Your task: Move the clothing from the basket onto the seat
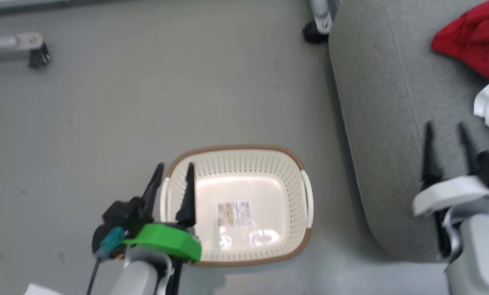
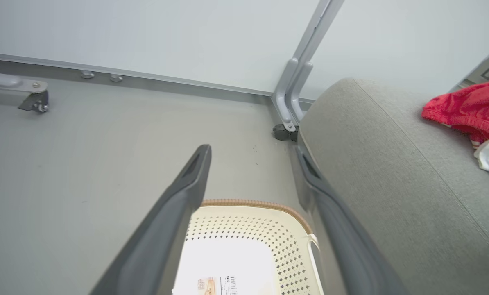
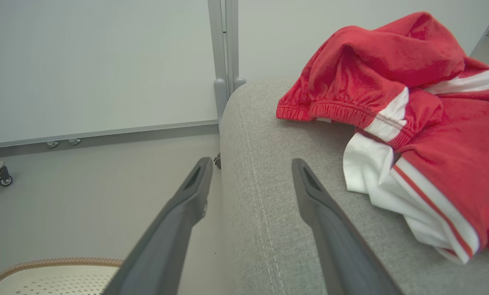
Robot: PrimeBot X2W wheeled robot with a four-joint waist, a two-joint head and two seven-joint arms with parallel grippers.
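— What takes up most of the head view?
— The grey floor [image 1: 105,102], across the left and middle of the frame. Next in size is the seat [image 1: 383,123], a light-grey cushion running down the right side, its rounded corner at the lower right.

— And where is the clothing?
— The clothing [image 1: 478,37] lies on the seat, at the upper right edge of the frame. It is a crumpled red heap with a white panel below it. The right wrist view shows it at the upper right, with red-and-white stripe trim, resting on the cushion.

— The basket?
— The basket [image 1: 236,153] stands on the floor at lower centre, just left of the seat. Its pale bottom is in plain sight.

— How do the grippers stand?
— The left gripper [image 1: 175,165], at the lower left, has its fingers spread wide, holding nothing, over the basket's left edge. The right gripper [image 1: 445,125], at the lower right, is also spread and holds nothing. It is over the seat, just left of the clothing and apart from it.

— Anything smaller?
— A label [image 1: 234,214] on the basket's bottom, and a dark caster [image 1: 314,32] at top centre.
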